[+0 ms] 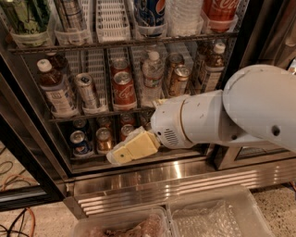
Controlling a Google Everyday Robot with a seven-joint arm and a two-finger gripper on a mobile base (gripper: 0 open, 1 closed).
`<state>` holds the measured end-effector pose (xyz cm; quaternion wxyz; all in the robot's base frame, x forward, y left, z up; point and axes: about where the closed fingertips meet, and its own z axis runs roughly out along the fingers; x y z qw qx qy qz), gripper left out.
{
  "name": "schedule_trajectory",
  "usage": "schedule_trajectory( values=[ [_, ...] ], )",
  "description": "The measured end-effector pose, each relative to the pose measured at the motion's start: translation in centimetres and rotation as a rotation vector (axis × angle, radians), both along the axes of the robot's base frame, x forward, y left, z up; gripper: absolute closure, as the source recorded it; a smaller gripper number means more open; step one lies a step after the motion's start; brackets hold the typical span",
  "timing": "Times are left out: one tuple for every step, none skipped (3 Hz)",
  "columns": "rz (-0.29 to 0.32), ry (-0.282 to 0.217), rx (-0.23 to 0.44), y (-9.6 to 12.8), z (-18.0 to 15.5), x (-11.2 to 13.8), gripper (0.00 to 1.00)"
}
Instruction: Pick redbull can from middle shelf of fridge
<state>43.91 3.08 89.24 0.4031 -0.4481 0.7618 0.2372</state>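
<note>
The redbull can (88, 92) is slim and silver-grey and stands upright on the middle shelf (99, 113) of the fridge (162, 178), left of the red cola cans (123, 86). The fridge door is open. My gripper (128, 150), pale yellow on a white arm (217, 118), hangs in front of the bottom row of short cans. It is below and to the right of the redbull can and does not touch it. It holds nothing that I can see. The arm hides the right part of the bottom row.
On the middle shelf also stand white-capped brown bottles (52, 88), a water bottle (151, 76) and gold-brown cans (178, 78). Short cans (81, 141) fill the row below. A big blue cola bottle (150, 11) stands above. Clear plastic bins (217, 215) lie on the floor in front.
</note>
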Motion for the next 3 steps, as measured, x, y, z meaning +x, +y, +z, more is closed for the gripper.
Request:
schedule_trajectory(
  values=[
    [0.026, 0.004, 0.066, 3.8, -1.2, 0.4, 0.0],
    [0.024, -0.017, 0.128, 8.5, -1.9, 2.0, 0.0],
    [0.01, -0.069, 0.188, 11.7, -1.4, 4.3, 0.0]
  ],
)
